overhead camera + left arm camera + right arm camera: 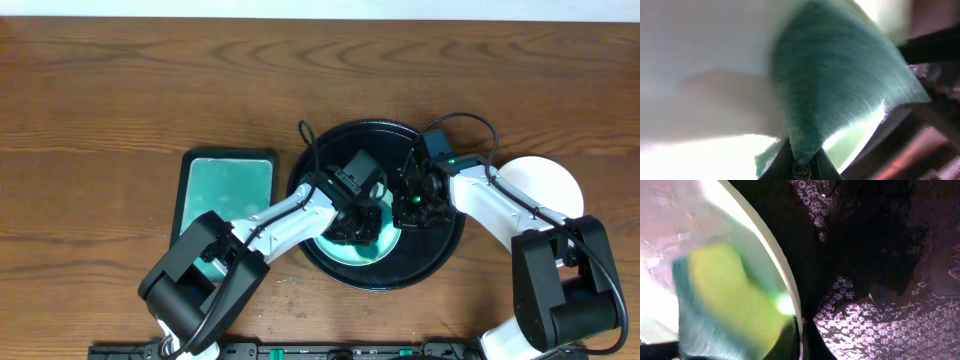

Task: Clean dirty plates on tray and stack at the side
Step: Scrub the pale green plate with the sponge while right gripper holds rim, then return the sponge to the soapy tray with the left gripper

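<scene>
On the glossy black round tray (443,243) at mid-bench, a pale-mint round plate (386,243) lies under both arms. The left end effector (801,167) is clamped narrow on a teal-green sponge (840,85) pressed against the plate. The right end effector (801,342) pinches the plate's rim. A second white round plate (545,185) sits off the tray to the right.

The tray (385,130) is glossy black, the table (100,80) brown with wood grain. One mint plate (350,252), one white plate (545,180), a teal sponge (835,85), a teal pad (230,185) rimmed dark.
</scene>
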`<state>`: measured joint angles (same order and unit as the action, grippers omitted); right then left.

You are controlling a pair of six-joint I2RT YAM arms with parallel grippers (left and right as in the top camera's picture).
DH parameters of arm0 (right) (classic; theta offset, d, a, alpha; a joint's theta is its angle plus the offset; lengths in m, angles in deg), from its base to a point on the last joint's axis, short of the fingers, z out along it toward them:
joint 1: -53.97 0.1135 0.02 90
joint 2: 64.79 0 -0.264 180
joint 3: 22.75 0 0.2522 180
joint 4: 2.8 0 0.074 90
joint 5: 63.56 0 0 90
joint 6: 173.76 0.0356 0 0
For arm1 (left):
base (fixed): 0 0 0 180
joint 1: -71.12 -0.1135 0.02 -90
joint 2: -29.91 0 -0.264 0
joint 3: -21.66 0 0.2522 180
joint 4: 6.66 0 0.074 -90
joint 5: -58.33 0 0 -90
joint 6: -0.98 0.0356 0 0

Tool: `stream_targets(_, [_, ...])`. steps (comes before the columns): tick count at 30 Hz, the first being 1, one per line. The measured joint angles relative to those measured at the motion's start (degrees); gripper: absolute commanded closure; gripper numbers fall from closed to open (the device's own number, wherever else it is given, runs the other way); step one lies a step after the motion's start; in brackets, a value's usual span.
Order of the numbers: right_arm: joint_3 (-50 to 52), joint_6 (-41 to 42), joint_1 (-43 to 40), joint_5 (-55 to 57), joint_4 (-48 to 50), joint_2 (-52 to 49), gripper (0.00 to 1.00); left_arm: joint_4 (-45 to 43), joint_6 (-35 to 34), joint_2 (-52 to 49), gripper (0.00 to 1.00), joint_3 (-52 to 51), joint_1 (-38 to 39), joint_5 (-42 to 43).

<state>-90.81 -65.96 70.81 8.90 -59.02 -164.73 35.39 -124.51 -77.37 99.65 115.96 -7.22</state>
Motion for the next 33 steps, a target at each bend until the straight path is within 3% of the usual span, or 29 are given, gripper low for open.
stream_targets(7, [0.0, 0.0, 0.02, -0.07, -0.13, 0.0, 0.99, 8.98, -2.23, 0.57, 0.93, 2.67, 0.68, -12.07])
stream_targets(12, [0.0, 0.0, 0.02, -0.07, -0.13, 0.0, 0.99, 18.01, -2.78, 0.57, 0.93, 4.66, 0.02, -26.32])
stream_targets(17, [0.0, 0.04, 0.26, -0.66, -0.35, 0.0, 0.99, 21.11, -3.32, 0.44, 0.93, 7.1, -0.04, -35.43])
stream_targets(22, [0.0, 0.07, 0.26, -0.66, -0.35, 0.0, 0.99, 24.5, -3.23, 0.46, 0.93, 9.31, -0.57, -35.71])
stream_targets(26, [0.0, 0.07, 0.26, -0.55, -0.33, 0.0, 0.99, 25.51, -1.9, 2.27, 0.93, 9.44, -2.69, -30.1])
stream_targets(33, [0.0, 0.07, 0.26, 0.28, -0.09, 0.0, 0.99, 31.58, 2.38, 16.31, 0.93, 9.64, -12.68, -26.51])
